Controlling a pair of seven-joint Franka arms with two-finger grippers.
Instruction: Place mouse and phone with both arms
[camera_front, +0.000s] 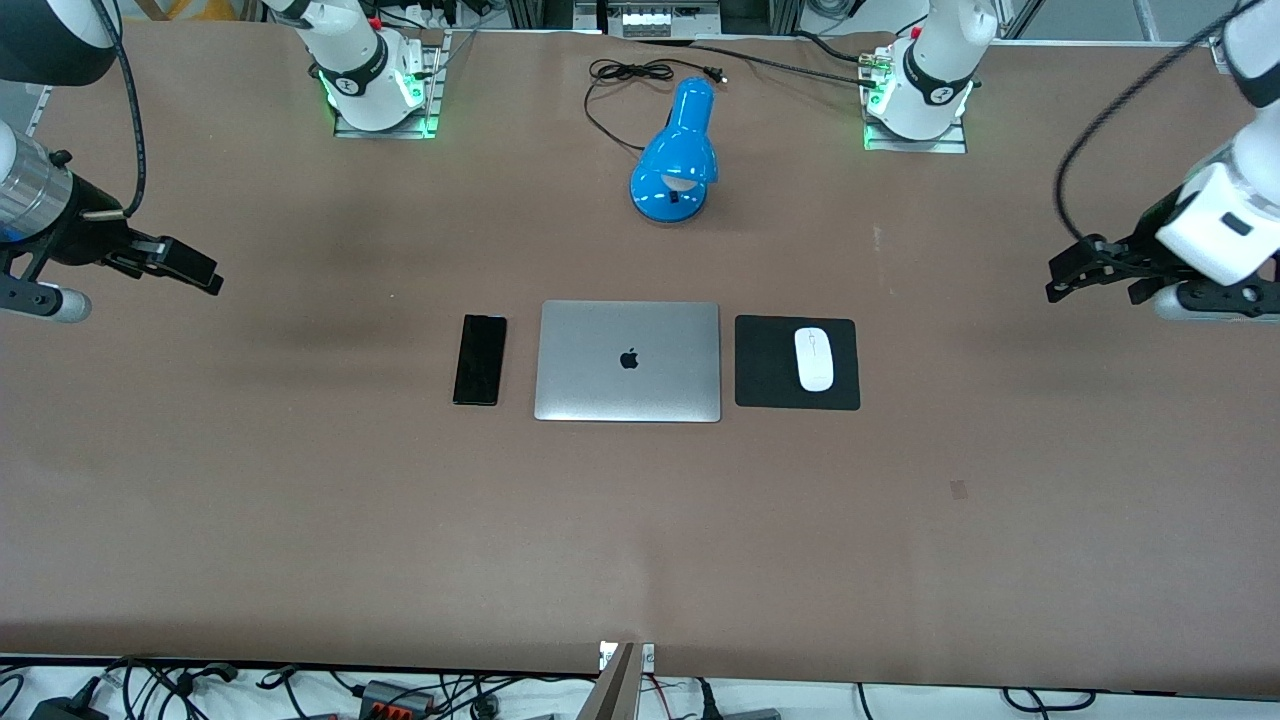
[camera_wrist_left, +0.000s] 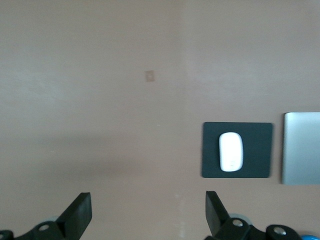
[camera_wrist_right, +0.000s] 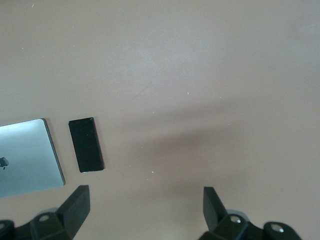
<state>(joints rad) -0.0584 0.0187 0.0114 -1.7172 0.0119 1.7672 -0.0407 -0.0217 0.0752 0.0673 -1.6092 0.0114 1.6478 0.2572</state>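
Observation:
The white mouse (camera_front: 815, 358) lies on a square black mouse pad (camera_front: 770, 385), beside the closed laptop toward the left arm's end; it also shows in the left wrist view (camera_wrist_left: 231, 151). The black phone (camera_front: 480, 359) lies flat beside the laptop toward the right arm's end, and shows in the right wrist view (camera_wrist_right: 86, 144). My left gripper (camera_front: 1075, 275) is open and empty, up over bare table at the left arm's end (camera_wrist_left: 148, 215). My right gripper (camera_front: 185, 268) is open and empty, up over bare table at the right arm's end (camera_wrist_right: 146, 210).
A closed silver laptop (camera_front: 628, 361) lies between phone and mouse pad. A blue desk lamp (camera_front: 678, 155) with a black cord stands farther from the front camera than the laptop. The arm bases (camera_front: 375, 85) (camera_front: 915, 95) stand along the table's back edge.

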